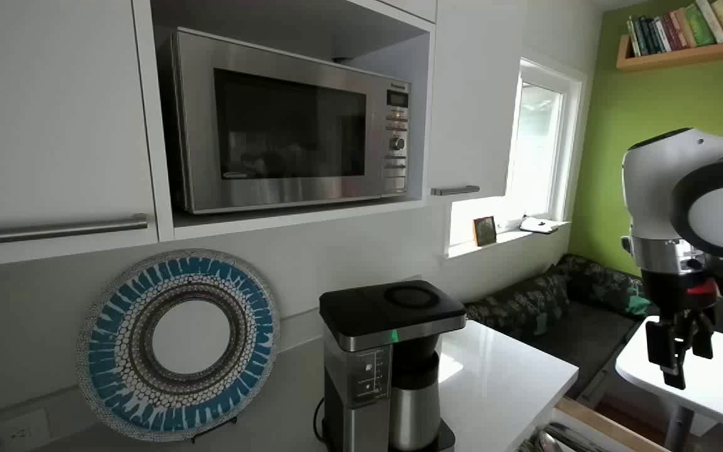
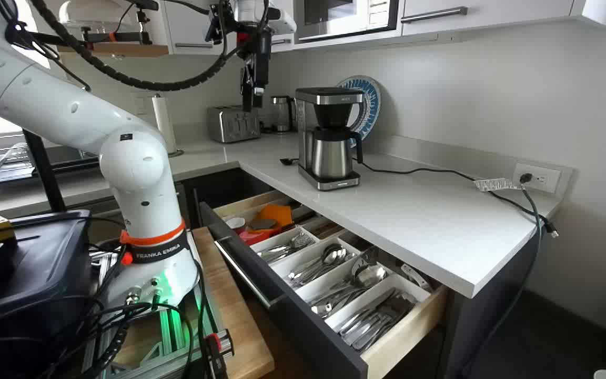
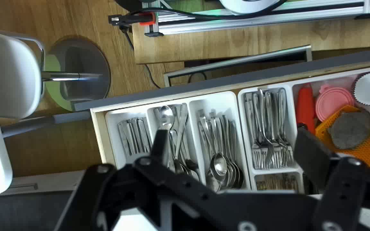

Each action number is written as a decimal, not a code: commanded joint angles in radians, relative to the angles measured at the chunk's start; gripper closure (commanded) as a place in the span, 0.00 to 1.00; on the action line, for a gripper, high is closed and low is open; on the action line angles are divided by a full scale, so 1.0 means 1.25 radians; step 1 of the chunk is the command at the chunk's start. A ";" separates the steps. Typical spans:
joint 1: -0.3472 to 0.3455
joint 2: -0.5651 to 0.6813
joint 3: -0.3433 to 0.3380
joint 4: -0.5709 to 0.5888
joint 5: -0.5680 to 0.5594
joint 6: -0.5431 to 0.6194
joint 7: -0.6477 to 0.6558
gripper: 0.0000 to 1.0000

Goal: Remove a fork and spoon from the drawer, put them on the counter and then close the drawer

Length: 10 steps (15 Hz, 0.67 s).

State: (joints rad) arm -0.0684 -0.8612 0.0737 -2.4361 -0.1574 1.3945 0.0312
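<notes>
The drawer stands open, with a dark grey front and pale wood sides. It also shows in the wrist view, and its corner shows in an exterior view. White trays inside hold cutlery. Several silver forks lie in one compartment, and several spoons lie in a neighbouring one. The glossy white counter is above the drawer; it also shows in an exterior view. My gripper is open and empty, high above the drawer; it hangs fingers down in both exterior views.
A coffee maker stands on the counter, with a black cord trailing to the wall outlet. A patterned plate leans behind it. A toaster stands further along. Upper cabinets hold a microwave. A white stool stands beside the drawer.
</notes>
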 commanded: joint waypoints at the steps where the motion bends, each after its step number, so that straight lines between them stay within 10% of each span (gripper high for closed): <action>1: 0.022 0.002 -0.014 0.002 -0.008 -0.004 0.013 0.00; 10: 0.035 0.031 -0.012 -0.059 0.007 0.021 0.013 0.00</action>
State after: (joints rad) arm -0.0612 -0.8524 0.0686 -2.4469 -0.1536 1.3947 0.0307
